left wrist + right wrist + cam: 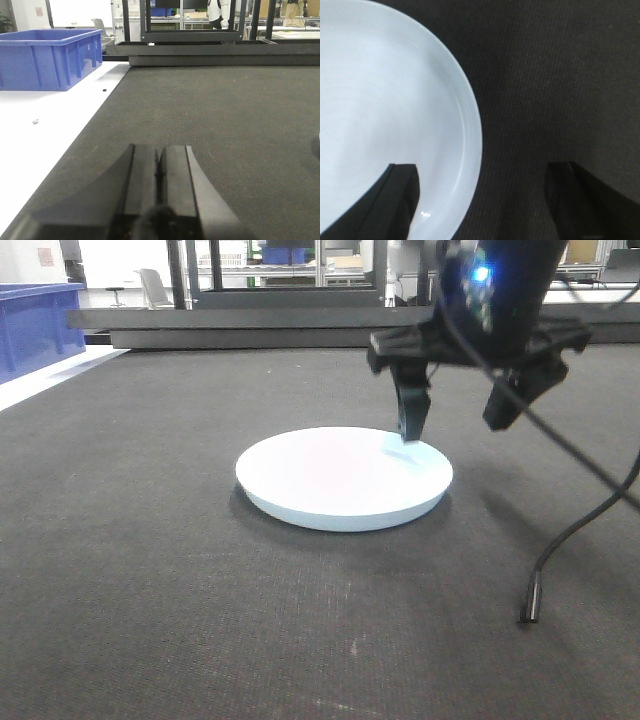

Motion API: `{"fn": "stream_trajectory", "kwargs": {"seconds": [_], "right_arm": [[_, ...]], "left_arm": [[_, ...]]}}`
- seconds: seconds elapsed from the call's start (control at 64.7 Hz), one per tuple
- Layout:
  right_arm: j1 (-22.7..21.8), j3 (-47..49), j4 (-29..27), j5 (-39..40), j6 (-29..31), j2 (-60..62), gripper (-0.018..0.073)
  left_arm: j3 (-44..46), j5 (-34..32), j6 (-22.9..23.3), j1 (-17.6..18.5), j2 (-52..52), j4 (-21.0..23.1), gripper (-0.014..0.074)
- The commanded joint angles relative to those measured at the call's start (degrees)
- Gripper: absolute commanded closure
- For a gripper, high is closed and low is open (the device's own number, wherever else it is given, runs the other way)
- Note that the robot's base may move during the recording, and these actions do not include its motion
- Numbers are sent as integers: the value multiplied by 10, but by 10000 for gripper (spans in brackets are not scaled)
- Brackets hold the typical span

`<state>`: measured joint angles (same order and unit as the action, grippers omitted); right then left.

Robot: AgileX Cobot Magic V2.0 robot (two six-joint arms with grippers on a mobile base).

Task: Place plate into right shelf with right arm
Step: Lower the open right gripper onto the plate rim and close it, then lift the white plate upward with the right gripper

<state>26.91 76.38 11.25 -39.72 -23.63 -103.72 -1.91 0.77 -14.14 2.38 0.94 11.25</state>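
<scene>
The white round plate [340,475] lies flat on the dark mat [150,570]. My right gripper [455,428] hangs open over the plate's right edge, a blue light glowing on its body. One finger [411,410] hovers above the plate near the rim, and the other stands outside it above the mat. In the right wrist view the plate [380,100] fills the left side, and the right gripper [482,172] straddles its rim. My left gripper [159,152] is shut on nothing, well above the mat. The right shelf is out of view.
A blue plastic bin [47,57] stands on a white surface [40,125] left of the mat, and also shows as the bin [35,325] at far left. A black cable [560,550] dangles to the mat right of the plate. Dark rails [300,335] close off the back.
</scene>
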Motion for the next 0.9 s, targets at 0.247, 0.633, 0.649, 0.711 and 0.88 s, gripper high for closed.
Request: {"fn": "stream_trajectory", "kwargs": {"seconds": [0.247,0.633,0.649,0.711,0.88], "right_arm": [[-1,20,29,64,-2,-23,-51],[-1,20,26,62,-2,-28,423],[-1,20,26,62,-1,-28,439],[-1,20,26,60,-1,-28,509],[-1,20,21,60,-1,-17,507]], "left_arm": [[-4,-51,1,-2,7,1,643],[-4,-51,1,-2,7,1,643],[-4,-51,1,-2,7,1,643],[-4,-51,1,-2,7,1,643],[-4,-51,1,-2,7,1,643]]}}
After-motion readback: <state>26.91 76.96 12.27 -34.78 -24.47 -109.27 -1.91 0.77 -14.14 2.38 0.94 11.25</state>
